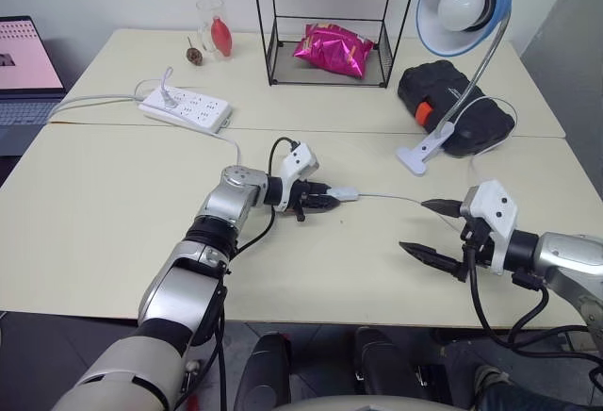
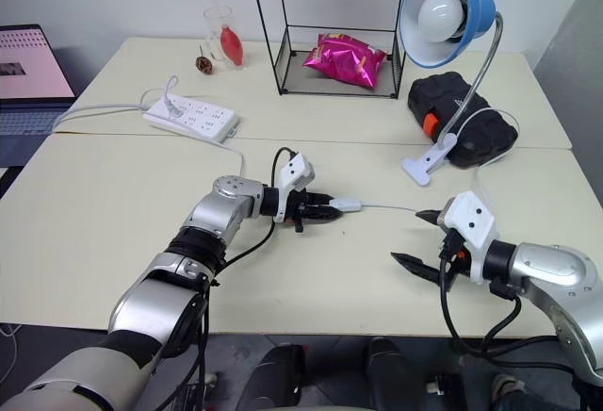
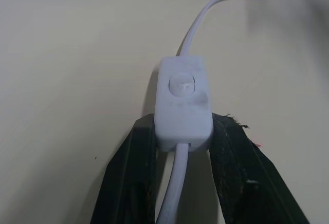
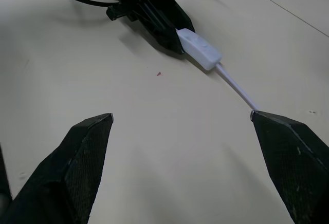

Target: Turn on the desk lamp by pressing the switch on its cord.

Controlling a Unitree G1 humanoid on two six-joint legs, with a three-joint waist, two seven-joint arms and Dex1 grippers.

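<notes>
Fingers of the left gripper [image 1: 325,202] are clamped on the near end of the switch [image 1: 345,193], mid-table, well inside the front edge. Its cord [image 1: 396,199] trails toward the right gripper [image 1: 431,229], whose fingers are spread wide with nothing between them, close to the front edge. Bare tabletop [image 1: 104,213] lies left. At the rear right stands the desk lamp [image 1: 462,1].
</notes>
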